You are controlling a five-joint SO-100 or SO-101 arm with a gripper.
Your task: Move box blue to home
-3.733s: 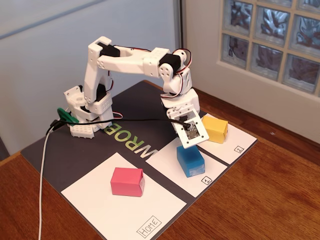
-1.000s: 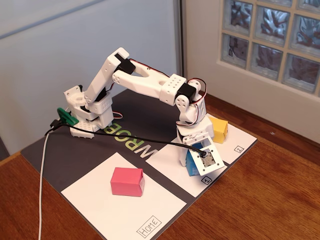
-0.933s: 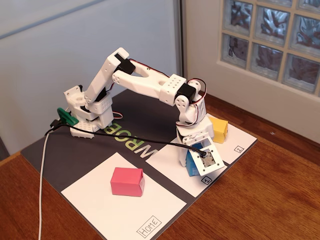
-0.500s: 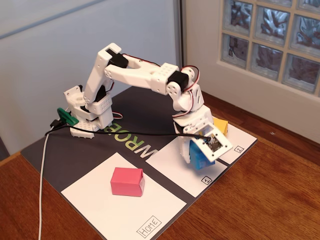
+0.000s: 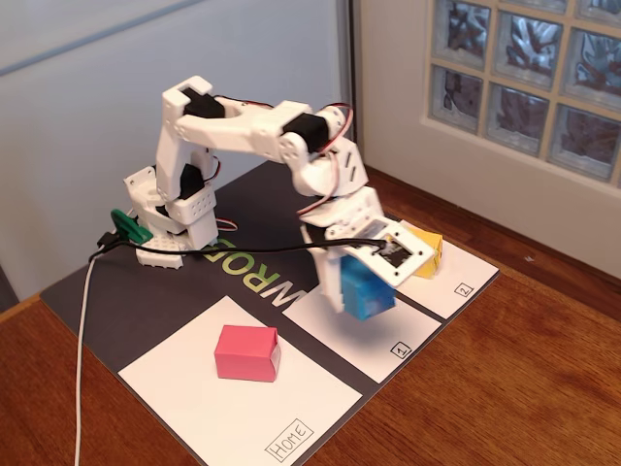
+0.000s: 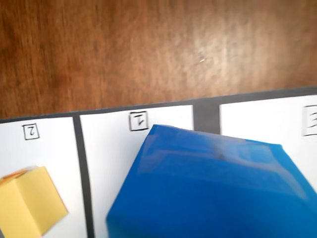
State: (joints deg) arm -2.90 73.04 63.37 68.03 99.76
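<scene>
The blue box [image 5: 365,289] hangs in the air above the sheet marked "1" [image 5: 325,316], and my gripper [image 5: 351,278] is shut on it from above. In the wrist view the blue box [image 6: 213,188] fills the lower middle and hides the fingers. The home sheet [image 5: 194,393], with its "Home" label [image 5: 291,439] at the near corner, lies to the left in the fixed view. Its edge [image 6: 267,119] shows at the right of the wrist view.
A pink box [image 5: 247,352] stands on the home sheet. A yellow box [image 5: 428,249] sits on the sheet marked "2" [image 5: 456,282], half hidden behind the wrist camera plate, and shows in the wrist view [image 6: 29,203]. The dark mat [image 5: 116,291] lies on a wooden table [image 5: 505,388].
The gripper came down around the blue box on sheet "1", shut on it and lifted it. In the last half second it carried the box up and to the left.
</scene>
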